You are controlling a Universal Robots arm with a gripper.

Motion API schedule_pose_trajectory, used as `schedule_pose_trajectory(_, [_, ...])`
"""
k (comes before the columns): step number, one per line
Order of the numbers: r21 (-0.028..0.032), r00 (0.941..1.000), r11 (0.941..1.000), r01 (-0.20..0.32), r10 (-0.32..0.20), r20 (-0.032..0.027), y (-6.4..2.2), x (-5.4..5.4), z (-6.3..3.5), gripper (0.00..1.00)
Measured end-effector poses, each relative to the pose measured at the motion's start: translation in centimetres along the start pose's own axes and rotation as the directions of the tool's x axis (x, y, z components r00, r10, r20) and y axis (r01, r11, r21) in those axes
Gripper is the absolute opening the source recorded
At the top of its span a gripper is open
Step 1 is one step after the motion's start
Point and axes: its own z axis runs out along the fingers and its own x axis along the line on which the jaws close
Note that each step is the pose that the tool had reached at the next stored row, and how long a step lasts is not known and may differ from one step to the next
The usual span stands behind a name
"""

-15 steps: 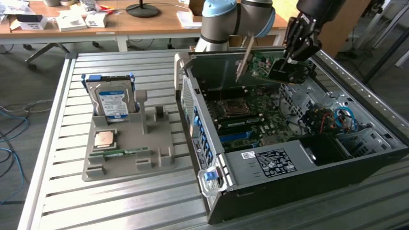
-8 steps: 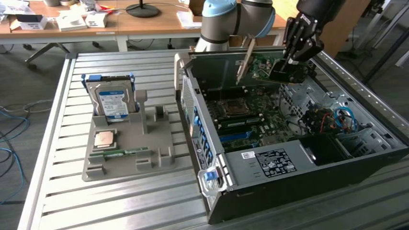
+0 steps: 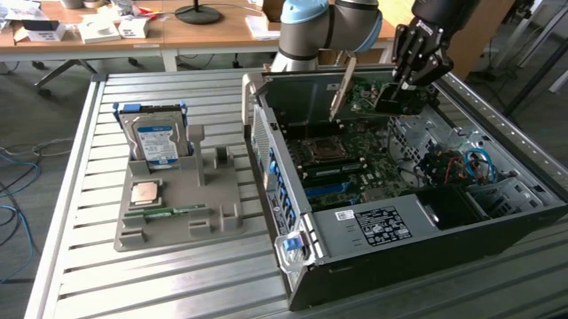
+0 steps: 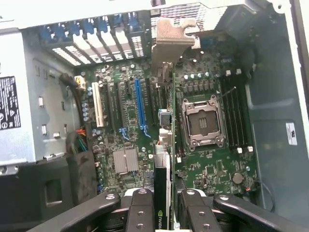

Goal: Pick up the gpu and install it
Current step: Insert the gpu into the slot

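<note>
In the exterior view, the gripper [image 3: 392,100] hung above the open computer case [image 3: 382,272], away from its rear wall, with its fingers clamped on the gpu [image 3: 355,98]; the card stood on edge above the motherboard [image 3: 355,169], its bracket end toward the back of the case. To the exterior view's left, well apart from the case, a grey holder [image 3: 169,229] carried a hard drive [image 3: 155,136], a processor chip [image 3: 146,193] and a memory stick [image 3: 169,212]. In the wrist view, the two black fingers [image 4: 140,212] pinched the gpu [image 4: 161,193] edge-on, its metal bracket [image 4: 171,41] at the far end, hanging over the board between the long blue slot [image 4: 140,108] and the empty processor socket [image 4: 203,121]
</note>
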Motion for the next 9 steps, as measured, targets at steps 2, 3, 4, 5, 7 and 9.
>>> schedule_pose_trajectory(2, [0.0006, 0.9998, 0.9998, 0.021, -0.021, -0.0023, 0.00, 0.00, 0.01, 0.26])
schedule_pose_trajectory(3, [0.0008, 0.9995, 0.9995, 0.032, -0.032, -0.0033, 0.00, 0.00, 0.02, 0.26])
schedule_pose_trajectory(4, [0.0011, 0.9991, 0.9991, 0.043, -0.043, -0.0044, -0.01, 0.00, 0.03, 0.26])
schedule_pose_trajectory(5, [0.0014, 0.9985, 0.9985, 0.054, -0.054, -0.0056, -0.01, 0.00, 0.04, 0.26])
schedule_pose_trajectory(7, [0.0019, 0.9970, 0.9970, 0.077, -0.077, -0.0078, -0.01, 0.00, 0.07, 0.26])
schedule_pose_trajectory(9, [0.0022, 0.9950, 0.9951, 0.099, -0.099, -0.0101, -0.01, -0.01, 0.09, 0.26])
